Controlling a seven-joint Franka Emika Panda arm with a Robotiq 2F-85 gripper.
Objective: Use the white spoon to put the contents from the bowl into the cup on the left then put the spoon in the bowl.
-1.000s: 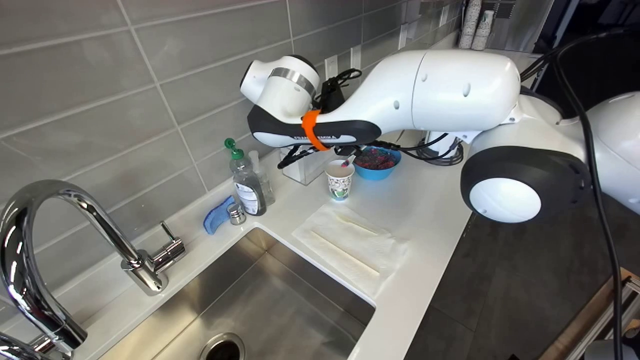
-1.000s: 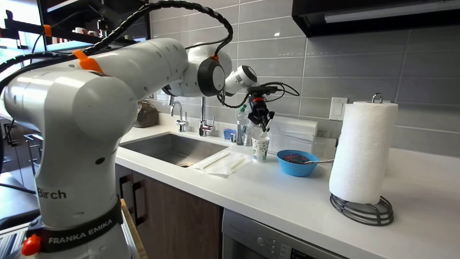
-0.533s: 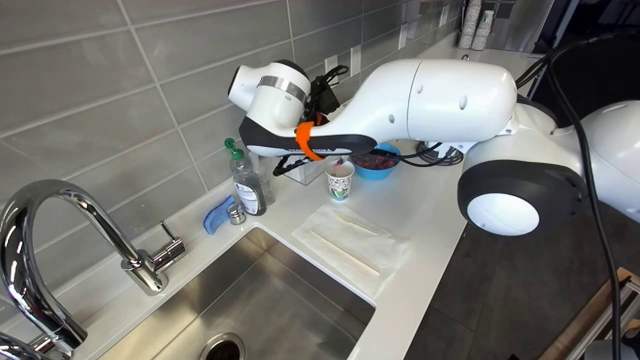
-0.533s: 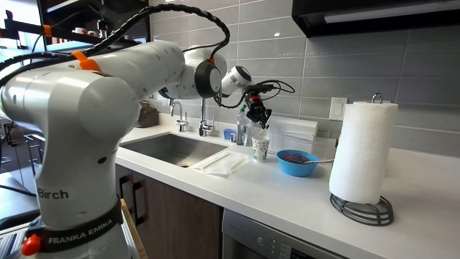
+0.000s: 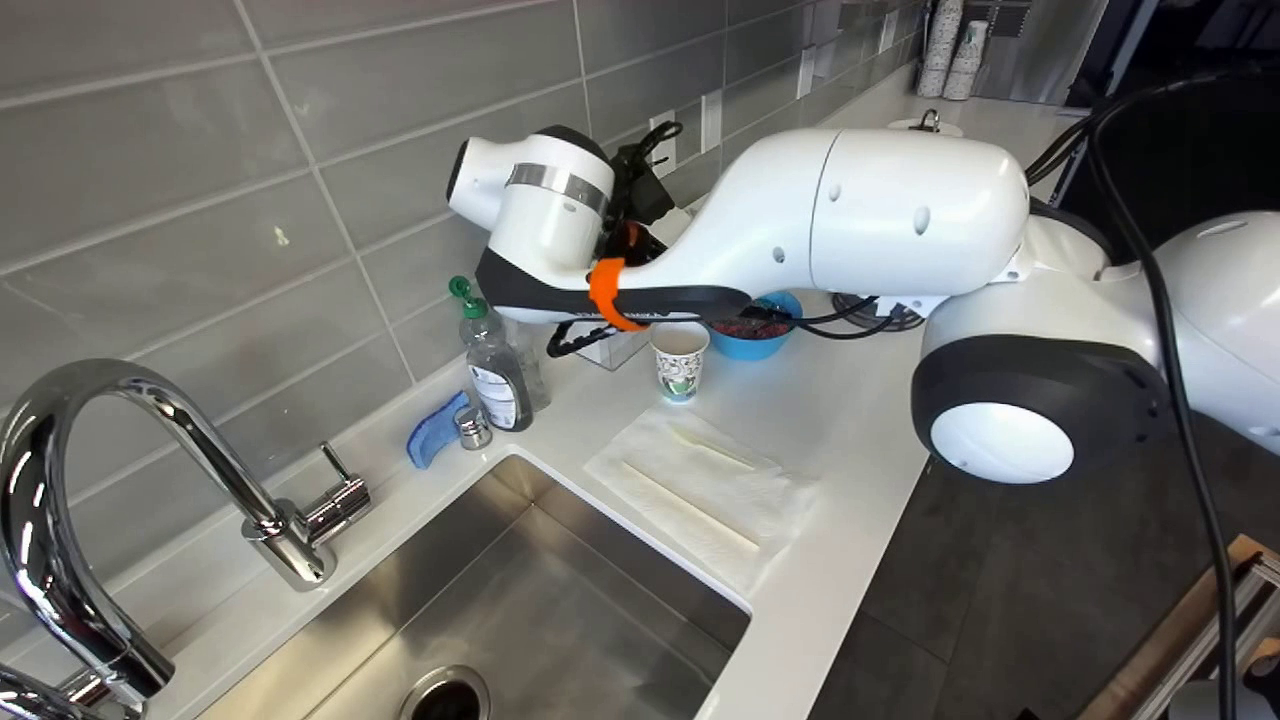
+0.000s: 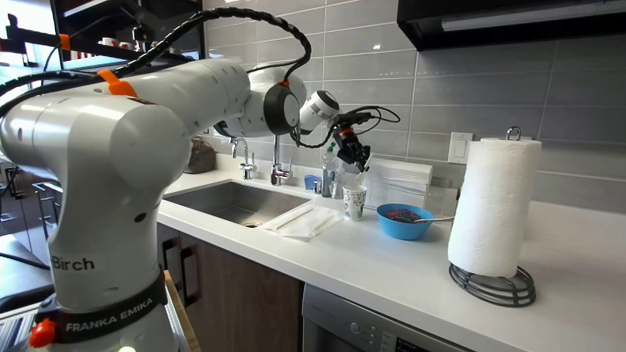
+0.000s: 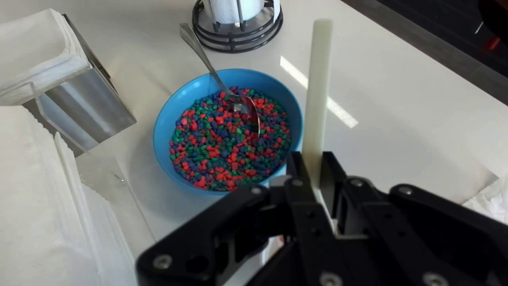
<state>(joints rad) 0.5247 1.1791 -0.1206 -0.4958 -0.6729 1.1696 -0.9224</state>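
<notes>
My gripper [image 7: 315, 167] is shut on the handle of the white spoon [image 7: 318, 79], which sticks out from between the fingertips in the wrist view. In an exterior view, the gripper [image 6: 363, 165] holds the white spoon [image 6: 368, 162] tilted, its lower end just above the mouth of the cup [image 6: 354, 204]. The cup [image 5: 679, 370], white with teal-green print, stands upright on the counter. The blue bowl [image 6: 405, 231] stands beside it, holding red, green and dark-blue bits; it also shows in the wrist view [image 7: 162, 139]. The arm hides the spoon in an exterior view.
A metal spoon [image 7: 202, 55] leans in the bowl. A napkin holder [image 6: 398, 183] stands behind the cup, a paper-towel roll [image 6: 494, 210] beyond the bowl. A paper sheet with two pale sticks [image 5: 690, 505] lies before the sink [image 5: 560, 600]. A soap bottle [image 5: 497, 375] stands near the wall.
The gripper has shifted slightly toward the sink side and tilted, with the spoon in it. The spoon's lower end has risen a little over the cup. The bowl and cup have not moved.
</notes>
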